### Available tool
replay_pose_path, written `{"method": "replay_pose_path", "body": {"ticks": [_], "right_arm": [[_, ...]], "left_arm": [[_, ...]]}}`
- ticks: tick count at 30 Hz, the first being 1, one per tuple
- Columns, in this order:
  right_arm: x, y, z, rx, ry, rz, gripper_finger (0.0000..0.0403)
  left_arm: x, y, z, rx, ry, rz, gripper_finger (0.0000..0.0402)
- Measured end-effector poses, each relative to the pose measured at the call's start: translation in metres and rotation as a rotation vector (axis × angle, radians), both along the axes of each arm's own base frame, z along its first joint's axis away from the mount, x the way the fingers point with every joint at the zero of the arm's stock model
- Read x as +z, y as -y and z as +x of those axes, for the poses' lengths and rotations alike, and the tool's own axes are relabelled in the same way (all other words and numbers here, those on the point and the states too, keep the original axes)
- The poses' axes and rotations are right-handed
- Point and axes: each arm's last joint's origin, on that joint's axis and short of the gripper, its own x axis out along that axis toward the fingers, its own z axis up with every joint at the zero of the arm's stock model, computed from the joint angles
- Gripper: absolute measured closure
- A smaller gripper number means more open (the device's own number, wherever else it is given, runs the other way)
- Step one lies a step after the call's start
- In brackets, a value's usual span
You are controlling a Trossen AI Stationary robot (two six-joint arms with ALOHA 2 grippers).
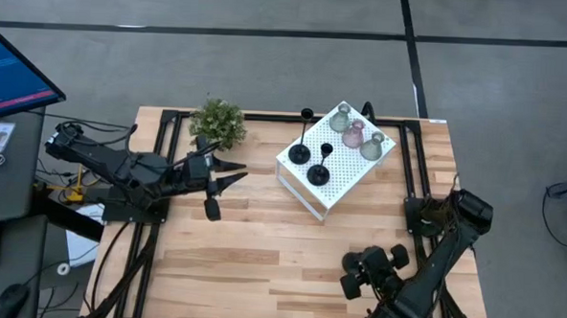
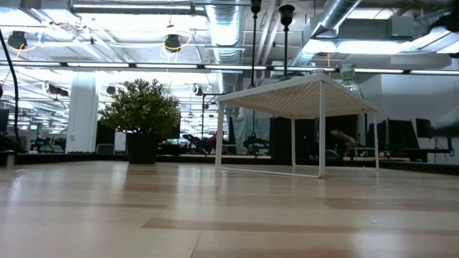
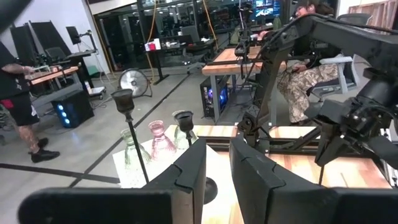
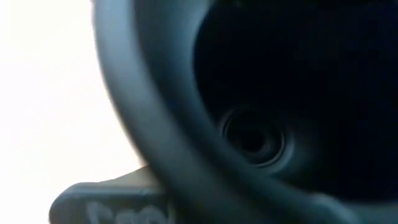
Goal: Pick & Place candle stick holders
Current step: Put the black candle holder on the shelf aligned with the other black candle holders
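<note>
Two black candle stick holders point(image 1: 300, 152) point(image 1: 318, 172) and three glass ones, two greenish point(image 1: 341, 118) point(image 1: 371, 147) and one pink point(image 1: 354, 135), stand on their bases on the white perforated box point(image 1: 325, 197). My left gripper point(image 1: 237, 172) hovers level left of the box, open by a narrow gap point(image 3: 216, 155) and empty. My right gripper point(image 1: 355, 272) is shut near the table's front right. A black round thing with a hole point(image 4: 255, 137), apparently a third black holder, fills the right wrist view. My right gripper is shut on what looks like a black candle stick holder point(image 4: 255, 137). The holder itself stands right before the camera and hides the fingers and the place of contact. Which part it has, and whether the holder is clear of the table, cannot be told.
A green potted plant point(image 1: 218, 123) stands at the table's far edge, left of the box. The box stands on thin legs point(image 2: 321, 136) with room beneath. Bare wood lies between the two arms point(image 1: 280, 245). A person point(image 3: 18, 106) stands in the room beyond.
</note>
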Motion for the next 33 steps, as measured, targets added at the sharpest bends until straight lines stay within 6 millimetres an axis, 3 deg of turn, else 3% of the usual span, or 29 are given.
{"method": "replay_pose_path", "body": {"ticks": [6, 13, 20, 25, 33], "right_arm": [[0.042, 0.024, 0.021, 0.037, 0.051, 0.013, 0.0398], [0.097, 0.081, 0.039, 0.079, 0.097, -0.058, 0.0398], [0.145, 0.133, 0.041, 0.131, 0.071, -0.134, 0.0398], [0.153, 0.158, 0.042, 0.130, 0.012, -0.147, 0.0398], [0.143, 0.162, 0.053, 0.157, -0.082, -0.076, 0.0398]], "left_arm": [[0.004, -0.003, -0.006, 0.019, 0.021, -0.010, 0.0330], [0.011, -0.009, -0.017, 0.025, 0.058, -0.036, 0.0330], [0.016, -0.013, -0.026, 0.024, 0.093, -0.071, 0.0330], [0.017, -0.014, -0.028, 0.023, 0.106, -0.101, 0.0330], [0.016, -0.014, -0.028, 0.022, 0.113, -0.126, 0.0330]]}}
